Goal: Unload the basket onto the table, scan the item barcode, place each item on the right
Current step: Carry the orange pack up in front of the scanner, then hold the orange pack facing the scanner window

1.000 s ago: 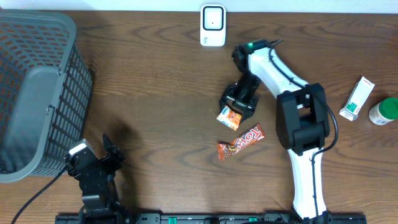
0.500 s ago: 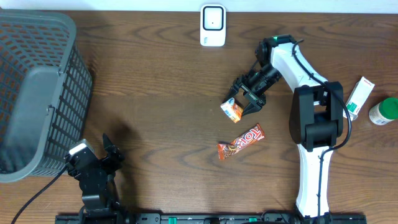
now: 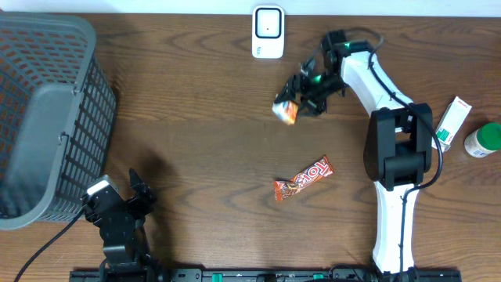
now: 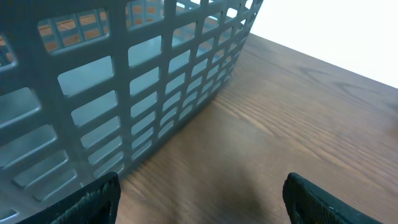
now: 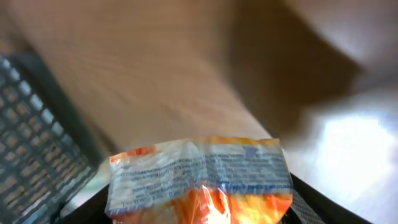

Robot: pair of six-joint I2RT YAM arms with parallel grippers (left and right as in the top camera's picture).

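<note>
Since the earlier frames the right claw (image 3: 296, 102) has lifted the orange packet (image 3: 285, 110) off the table (image 3: 196, 141) and carried it away from the candy bar (image 3: 303, 178) toward the scanner (image 3: 268, 31). The grey basket (image 3: 47, 110) stands far off to this claw's side and plays no part. The left claw (image 4: 202, 193) idles beside that basket, jaws wide apart with nothing between them. The scanner sits near, ahead of the right claw and slightly off to one side, and is not yet squarely faced. The candy bar lies well behind the claw on the wood. The packet is pinched between the jaws and protrudes from the tips; the wrist view shows fine print on it, but no barcode can be made out. Recommendation: keep the pinch firm, turn the wrist until the printed code faces the scanner window, then hold steady and close without touching.
</note>
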